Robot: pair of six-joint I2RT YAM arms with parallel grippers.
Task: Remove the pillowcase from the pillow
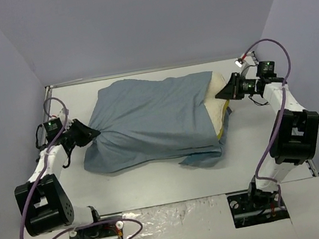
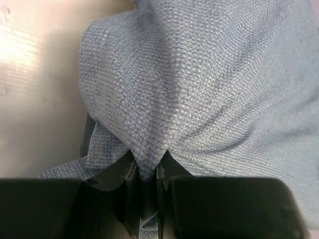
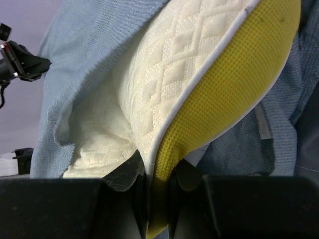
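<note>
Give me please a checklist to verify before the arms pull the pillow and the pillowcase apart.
1. Left jaws shut on the pillowcase, at its bunched end: ok.
2. Right jaws shut on the pillow, at its yellow edge: ok.
3. Right jaws free of blue cloth: cannot tell.
4. Pillow end exposed at the opening: ok.
5. Pillow mostly out of the pillowcase: not ok, most of it is covered.
</note>
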